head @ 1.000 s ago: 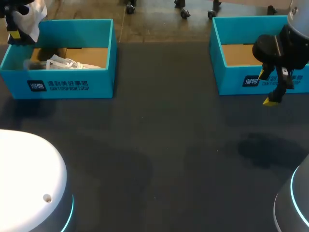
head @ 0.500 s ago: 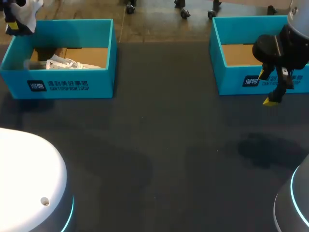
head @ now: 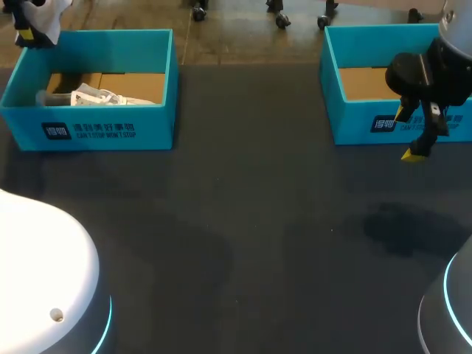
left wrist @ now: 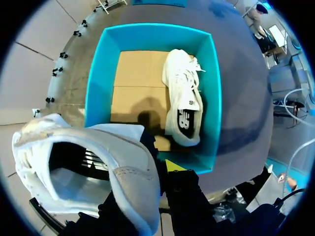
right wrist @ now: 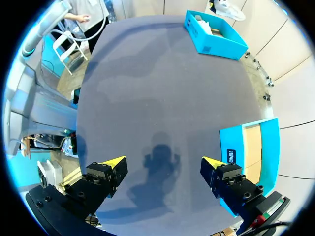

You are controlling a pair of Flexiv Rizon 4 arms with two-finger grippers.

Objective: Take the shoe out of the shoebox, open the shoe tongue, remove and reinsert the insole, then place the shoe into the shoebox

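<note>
A white shoe [left wrist: 93,167] hangs above the left blue shoebox [left wrist: 98,88], with my left gripper [left wrist: 158,169] shut on its upper edge; one yellow fingertip [left wrist: 172,164] shows beside it. In the head view that shoe [head: 40,15] and left gripper [head: 26,31] sit at the far left corner, behind the left shoebox [head: 147,125]. A second white shoe [left wrist: 184,98] lies on its side inside this box, along one wall. My right gripper [head: 408,133] hangs open and empty in front of the right blue shoebox [head: 354,122], above the dark table.
The right shoebox [right wrist: 248,157] shows only a brown cardboard floor and sits close beside my right gripper [right wrist: 161,164]. The left shoebox [right wrist: 214,29] is far across the dark table [right wrist: 157,88]. The robot's white base [head: 37,280] fills the near left corner.
My left gripper has carried the white shoe farther back, partly out of the head view. The right arm has not moved.
</note>
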